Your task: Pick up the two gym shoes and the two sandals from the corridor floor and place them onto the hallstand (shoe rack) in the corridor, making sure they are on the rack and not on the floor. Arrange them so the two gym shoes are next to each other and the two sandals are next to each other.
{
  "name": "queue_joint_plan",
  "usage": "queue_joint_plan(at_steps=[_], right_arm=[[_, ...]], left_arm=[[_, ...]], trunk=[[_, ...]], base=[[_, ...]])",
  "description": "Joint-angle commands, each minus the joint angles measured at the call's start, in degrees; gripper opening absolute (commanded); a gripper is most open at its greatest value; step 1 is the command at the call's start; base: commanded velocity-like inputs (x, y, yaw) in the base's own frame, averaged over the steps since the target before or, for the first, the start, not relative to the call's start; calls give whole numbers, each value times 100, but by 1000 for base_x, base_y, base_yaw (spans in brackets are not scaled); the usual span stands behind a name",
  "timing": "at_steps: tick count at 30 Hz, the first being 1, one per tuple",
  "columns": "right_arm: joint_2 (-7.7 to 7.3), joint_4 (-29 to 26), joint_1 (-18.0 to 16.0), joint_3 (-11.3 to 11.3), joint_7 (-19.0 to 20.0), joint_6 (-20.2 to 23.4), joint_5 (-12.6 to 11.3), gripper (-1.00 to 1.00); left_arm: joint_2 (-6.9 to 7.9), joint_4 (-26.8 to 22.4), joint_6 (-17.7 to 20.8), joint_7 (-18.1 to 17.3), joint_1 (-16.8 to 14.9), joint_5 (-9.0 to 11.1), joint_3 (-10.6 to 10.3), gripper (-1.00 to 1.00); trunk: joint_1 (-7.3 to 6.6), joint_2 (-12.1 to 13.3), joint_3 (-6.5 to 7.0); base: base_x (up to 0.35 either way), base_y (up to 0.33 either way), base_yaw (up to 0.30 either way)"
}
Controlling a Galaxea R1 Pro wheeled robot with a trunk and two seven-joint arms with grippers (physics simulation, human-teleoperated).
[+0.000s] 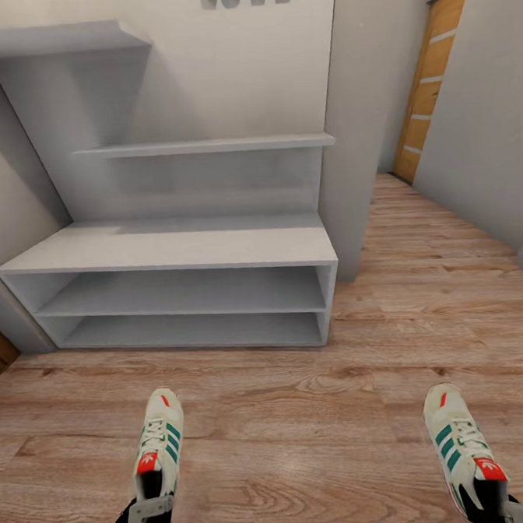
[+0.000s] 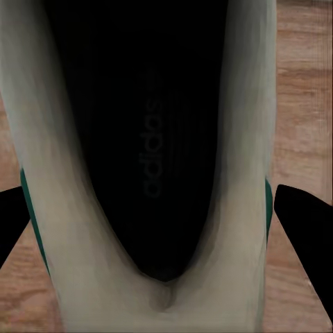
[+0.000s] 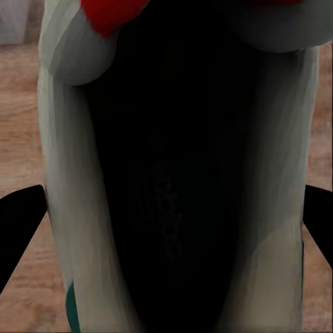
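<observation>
Facing the empty shoe rack (image 1: pixel 167 252), the left gripper (image 1: pixel 150 511) and right gripper (image 1: pixel 489 503) each clamp one gym shoe (image 1: pixel 159 442) (image 1: pixel 459 439) in front of it, nothing shelved yet.

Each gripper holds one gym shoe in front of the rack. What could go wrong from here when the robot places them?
1. The left gym shoe and right gym shoe are far apart; placed straight ahead, they may not end up side by side.
2. The right shoe is past the hallstand's right end, so it could land on the corridor floor.
3. The fingers grip only the heel sides, so a shoe might slip.
</observation>
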Motion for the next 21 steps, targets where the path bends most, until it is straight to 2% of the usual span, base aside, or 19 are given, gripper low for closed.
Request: queue_joint_plan(at_steps=[1, 3, 4, 6, 8, 9, 10, 15, 19, 21], right_arm=[[-37, -6, -5, -59, 19, -11, 19, -100], [-161, -29, -5, -123, -51, 1, 14, -100], [-252, -40, -5, -205, -99, 13, 12, -100], [-289, -51, -5, -299, -137, 23, 11, -100], [-329, -97, -5, -583, -226, 42, 10, -100], [-334, -114, -5, -654, -241, 50, 12, -100], [-345, -205, -5, -845, -265, 136, 22, -100], [-330, -335, -5, -892, -231, 188, 26, -100], [-310, -402, -5, -899, -211, 196, 27, -100], [-307, -412, -5, -900, -208, 199, 27, -100]], left_arm=[[-3, -29, 118, -12, -73, 41, -9, -100], [-19, -105, 530, -28, -289, -10, -9, -100], [-67, -150, 930, -41, -531, -48, -10, -100], [-127, -172, 1174, -44, -712, -66, -10, -100], [-275, -199, 1635, -32, -1082, -125, -14, -100], [-311, -203, 1747, -28, -1170, -151, -17, -100], [-480, -214, 2345, -6, -1626, -347, -33, -100], [-720, -213, 3084, 11, -2159, -552, -48, -100], [-869, -207, 3455, 12, -2506, -599, -53, -100], [-894, -207, 3552, 5, -2607, -602, -53, -100]], trunk=[[-1, -2, -5], [-1, -2, -5], [-1, -2, -5], [-1, -2, -5], [-1, -2, -5], [-1, -2, -5], [-1, -2, -5], [-1, -2, -5], [-1, -2, -5], [-1, -2, -5]], base=[[0, 0, 0], [0, 0, 0], [0, 0, 0], [0, 0, 0], [0, 0, 0], [0, 0, 0], [0, 0, 0], [0, 0, 0], [0, 0, 0], [0, 0, 0]])
